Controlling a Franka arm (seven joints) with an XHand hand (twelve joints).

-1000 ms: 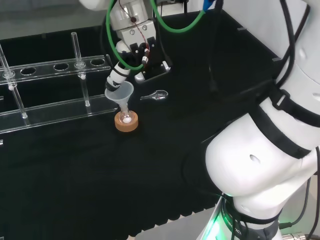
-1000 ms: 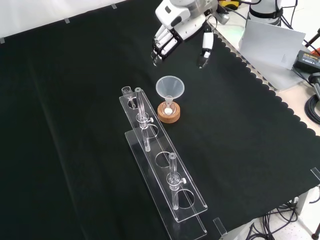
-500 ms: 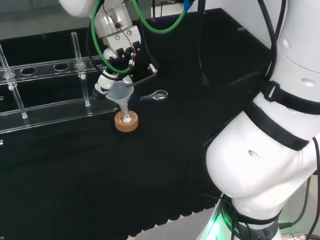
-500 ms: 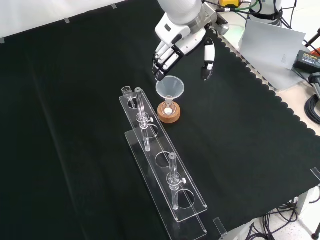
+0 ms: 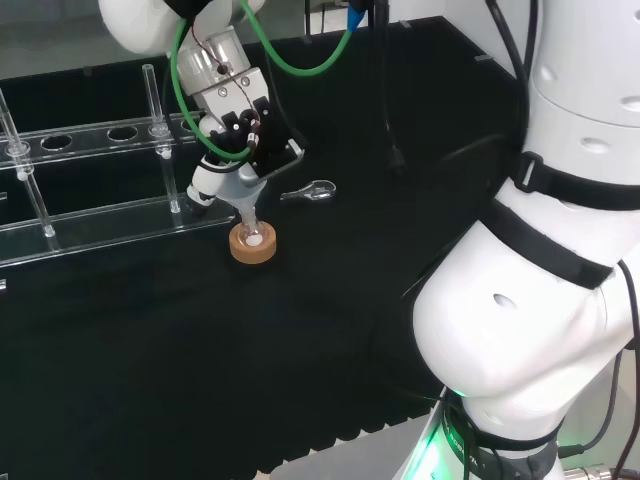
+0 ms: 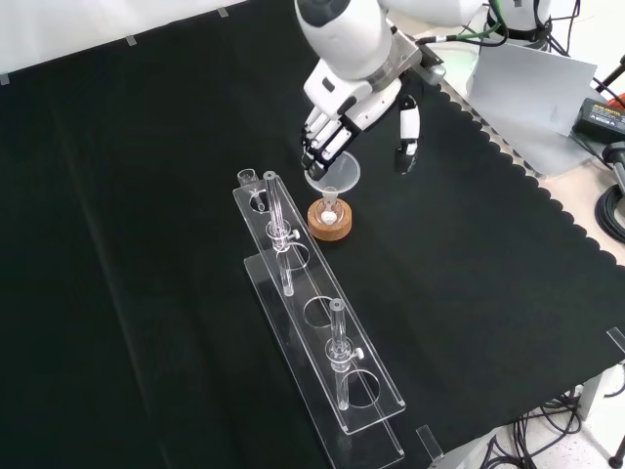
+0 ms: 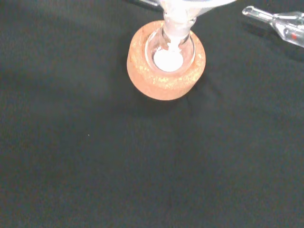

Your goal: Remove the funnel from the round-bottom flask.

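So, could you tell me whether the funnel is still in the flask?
In. The funnel's stem sits in the flask's neck, on the cork ring; the hand is at its rim.

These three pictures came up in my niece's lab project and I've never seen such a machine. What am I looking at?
A white robot arm with a black and white hand works over a black cloth. One camera looks over the arm from behind, one from the front, one from the wrist. A clear funnel stands in a small round-bottom flask holding something white, seated in a cork ring. The hand's fingers are at the funnel's rim, thumb apart; nothing is held. A clear rack lies nearby.
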